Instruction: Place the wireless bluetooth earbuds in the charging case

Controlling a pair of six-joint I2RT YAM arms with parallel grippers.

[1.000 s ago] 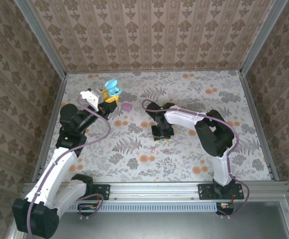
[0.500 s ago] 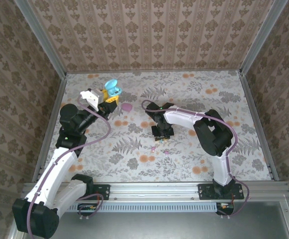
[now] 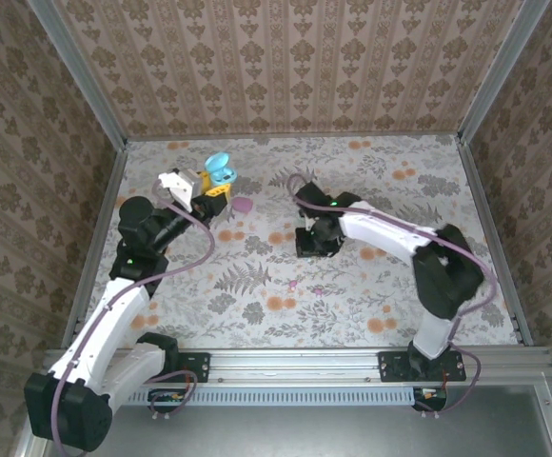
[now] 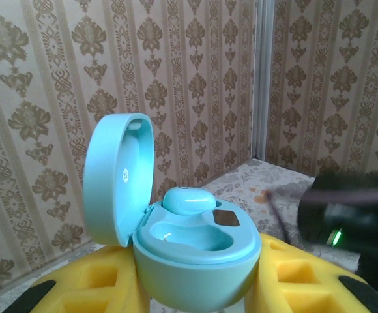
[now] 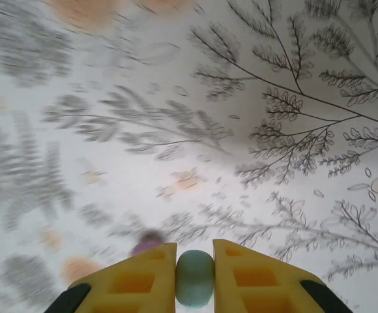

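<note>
The teal charging case (image 4: pixel 195 261) is held upright with its lid open, and my left gripper (image 4: pixel 199 290) is shut on its body between the yellow fingers (image 4: pixel 306 274). One teal earbud (image 4: pixel 188 199) sits in the far socket, and the near socket (image 4: pixel 189 236) is hollow. From above, the case (image 3: pixel 219 169) is raised over the table's back left. My right gripper (image 5: pixel 195 287) is shut on a second teal earbud (image 5: pixel 195 277), lifted off the cloth near the table's middle (image 3: pixel 311 249). A small pinkish earbud (image 5: pixel 146 242) lies blurred just under it.
A pink egg-shaped case (image 3: pixel 243 204) lies on the floral cloth right of the left gripper. Two tiny pinkish earbuds (image 3: pixel 293 283) (image 3: pixel 319 288) lie in front of the right gripper. Patterned walls and metal rails (image 3: pixel 100 228) close in the table.
My right gripper has shut on the teal earbud and lifted almost straight up from the cloth. The left gripper with the case has barely moved.
</note>
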